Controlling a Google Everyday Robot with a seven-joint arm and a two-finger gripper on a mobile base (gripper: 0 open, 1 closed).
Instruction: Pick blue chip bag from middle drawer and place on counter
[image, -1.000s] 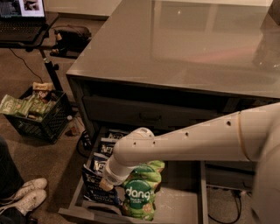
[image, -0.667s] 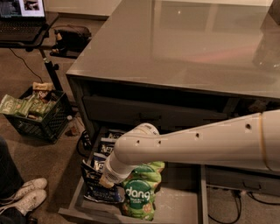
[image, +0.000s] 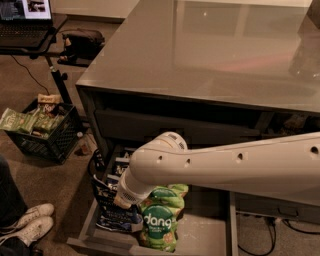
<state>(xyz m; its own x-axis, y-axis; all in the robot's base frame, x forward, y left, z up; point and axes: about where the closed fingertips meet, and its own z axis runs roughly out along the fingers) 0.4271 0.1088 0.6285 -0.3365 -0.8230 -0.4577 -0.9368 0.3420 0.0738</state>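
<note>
Counter (image: 210, 55): grey, glossy, on a dark cabinet. A black crate (image: 47, 142) of snack packets sits on the floor to its left.
Middle drawer (image: 84, 227): pulled out below the counter edge, with pale floor showing at its right. It holds several bags.
Blue chip bag (image: 114, 212): at the drawer's left side, on edge near the left wall, touching the green dang bag (image: 159, 220) beside it. It is not out of the drawer.
Gripper (image: 122, 201): down inside the drawer at the blue bag's upper edge, tucked under the white arm (image: 225, 167). I cannot tell how wide it stands, but it seems to have hold of the bag.
Change over last second: the arm's rounded joint has crept upward and a little right. The forearm lies slightly lower across the right of the view. The blue bag has moved up a little; the green bag looks unmoved.
Meaning (judgement): this is the very start of a lift. With the bag only starting to rise, the pick is unconfirmed.
Next move needs: a rise clear of the drawer wall and counter edge.
Risk: the green bag is touching and may drag along; crinkly foil may slip.
</note>
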